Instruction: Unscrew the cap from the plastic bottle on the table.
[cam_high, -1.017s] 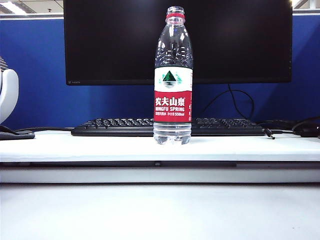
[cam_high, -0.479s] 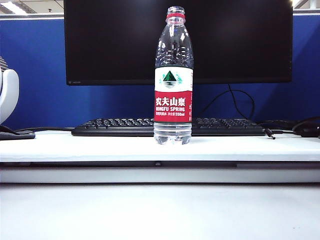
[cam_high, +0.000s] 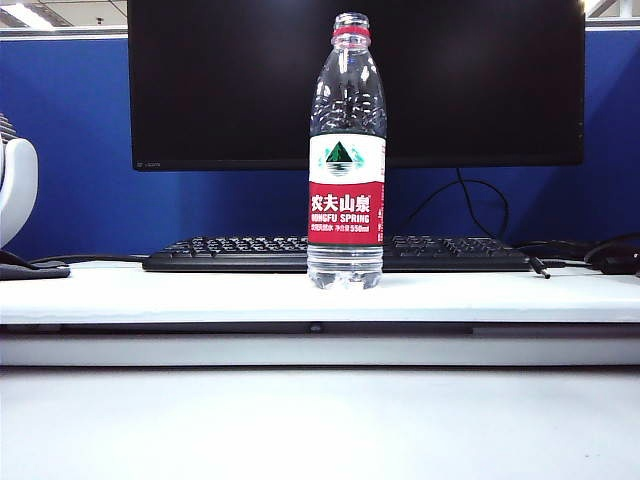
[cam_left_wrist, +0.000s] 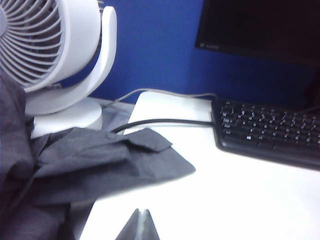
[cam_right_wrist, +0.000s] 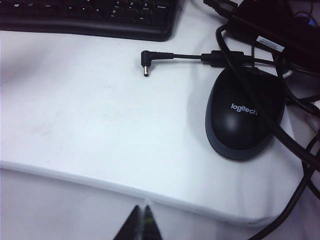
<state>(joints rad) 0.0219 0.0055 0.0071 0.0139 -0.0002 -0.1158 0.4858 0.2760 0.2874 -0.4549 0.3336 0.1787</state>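
Observation:
The plastic bottle stands upright on the table, just in front of the keyboard. Its clear threaded mouth is bare above a thin red neck ring. The cap is out of view in every frame. Neither gripper shows in the exterior view. My left gripper is shut and empty, hovering over the table near a grey cloth. My right gripper is also shut and empty, just off the table's front edge, with a black mouse beyond it.
A black keyboard and a dark monitor stand behind the bottle. At the left are a white fan and a crumpled grey cloth. At the right lie a black mouse, a loose plug and cables.

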